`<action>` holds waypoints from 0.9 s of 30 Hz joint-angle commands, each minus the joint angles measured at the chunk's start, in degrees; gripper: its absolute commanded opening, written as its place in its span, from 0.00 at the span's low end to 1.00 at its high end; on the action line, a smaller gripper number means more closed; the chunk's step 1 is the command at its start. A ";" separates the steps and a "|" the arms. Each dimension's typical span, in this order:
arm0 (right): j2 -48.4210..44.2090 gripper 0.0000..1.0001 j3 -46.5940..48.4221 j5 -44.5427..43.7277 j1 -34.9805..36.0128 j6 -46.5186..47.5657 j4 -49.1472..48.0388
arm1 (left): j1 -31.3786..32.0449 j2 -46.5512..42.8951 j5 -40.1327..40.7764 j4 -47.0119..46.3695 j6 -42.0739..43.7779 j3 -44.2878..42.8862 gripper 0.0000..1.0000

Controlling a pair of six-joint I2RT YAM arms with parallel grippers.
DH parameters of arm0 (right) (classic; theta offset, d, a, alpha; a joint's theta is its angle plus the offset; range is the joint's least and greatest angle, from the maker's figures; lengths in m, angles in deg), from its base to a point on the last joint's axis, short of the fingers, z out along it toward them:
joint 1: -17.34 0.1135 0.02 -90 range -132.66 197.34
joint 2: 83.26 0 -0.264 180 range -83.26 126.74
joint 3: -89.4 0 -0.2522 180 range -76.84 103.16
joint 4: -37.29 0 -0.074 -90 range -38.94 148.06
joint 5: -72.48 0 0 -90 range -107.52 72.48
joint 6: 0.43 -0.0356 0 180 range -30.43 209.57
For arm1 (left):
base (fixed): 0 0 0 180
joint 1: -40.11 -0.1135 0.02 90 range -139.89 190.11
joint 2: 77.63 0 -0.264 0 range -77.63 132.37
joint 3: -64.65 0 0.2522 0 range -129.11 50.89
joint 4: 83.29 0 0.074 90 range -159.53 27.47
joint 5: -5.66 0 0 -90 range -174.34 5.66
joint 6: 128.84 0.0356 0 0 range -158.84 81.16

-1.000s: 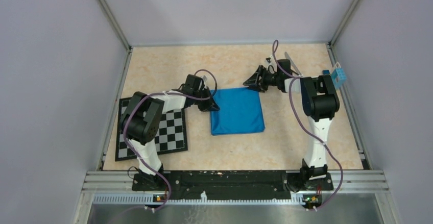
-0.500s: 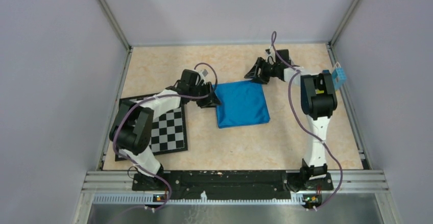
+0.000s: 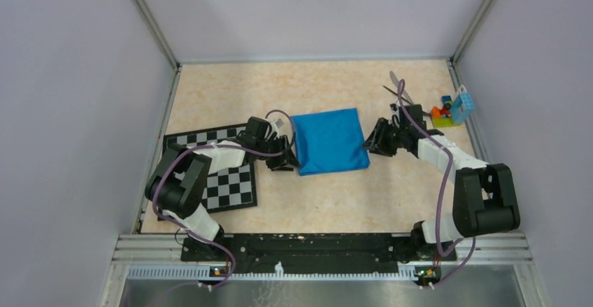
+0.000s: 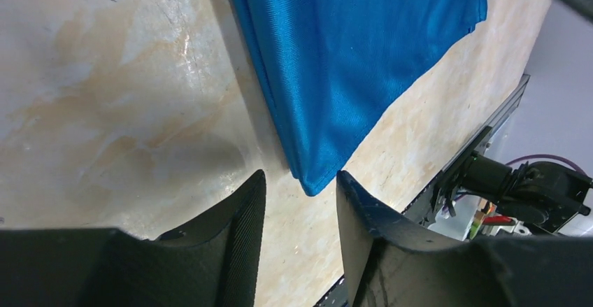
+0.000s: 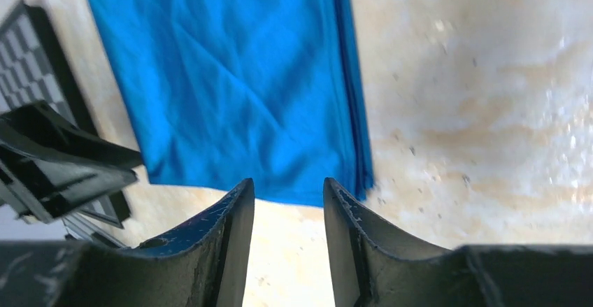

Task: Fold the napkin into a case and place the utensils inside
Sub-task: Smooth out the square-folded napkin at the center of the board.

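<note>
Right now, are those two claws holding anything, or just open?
Left gripper: open, gripping nothing, at the left edge of the napkin.
Right gripper: open, gripping nothing, at the napkin's right edge.

high rear overview; close wrist views from opposite sides of napkin (image 3: 329, 140)

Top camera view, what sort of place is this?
Probably a robot lab test cell: plain grey walls in aluminium framing, arms bolted to a rail, props like a shiny blue cloth napkin and checkered board.
</note>
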 commanded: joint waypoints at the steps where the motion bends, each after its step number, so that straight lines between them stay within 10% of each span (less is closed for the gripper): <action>1: -2.30 0.40 -5.27 -1.26 -1.16 2.54 0.09 | 0.17 -2.33 0.46 -6.94 -1.26 1.74 0.48; 27: 3.11 0.22 -6.41 2.62 -2.47 5.85 -3.49 | 0.89 -1.15 1.56 -7.67 -2.51 2.04 0.29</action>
